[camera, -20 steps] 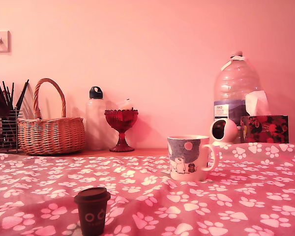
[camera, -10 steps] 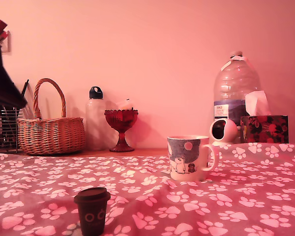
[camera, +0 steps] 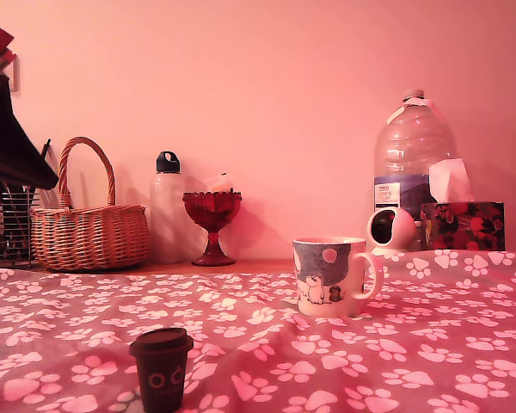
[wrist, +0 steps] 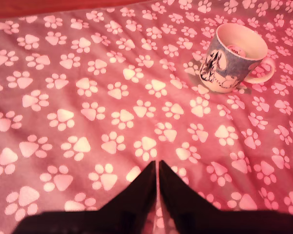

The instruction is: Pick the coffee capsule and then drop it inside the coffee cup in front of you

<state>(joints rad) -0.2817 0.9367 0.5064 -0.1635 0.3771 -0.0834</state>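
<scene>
The gripper (wrist: 157, 168) was closed and empty, high above the paw-print cloth (wrist: 88, 97). The coffee capsule (camera: 161, 369) stood upright near the front. The coffee cup (camera: 330, 276) stood upright, handle toward the exterior view's right.

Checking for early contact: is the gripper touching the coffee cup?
Apart. In the wrist view the gripper sits with fingers together, a wide stretch of tablecloth between it and the coffee cup.

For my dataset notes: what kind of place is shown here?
Probably a home room, not a lab: a table under a paw-print cloth, with a wicker basket, a tissue box and a red goblet along the wall.
</scene>
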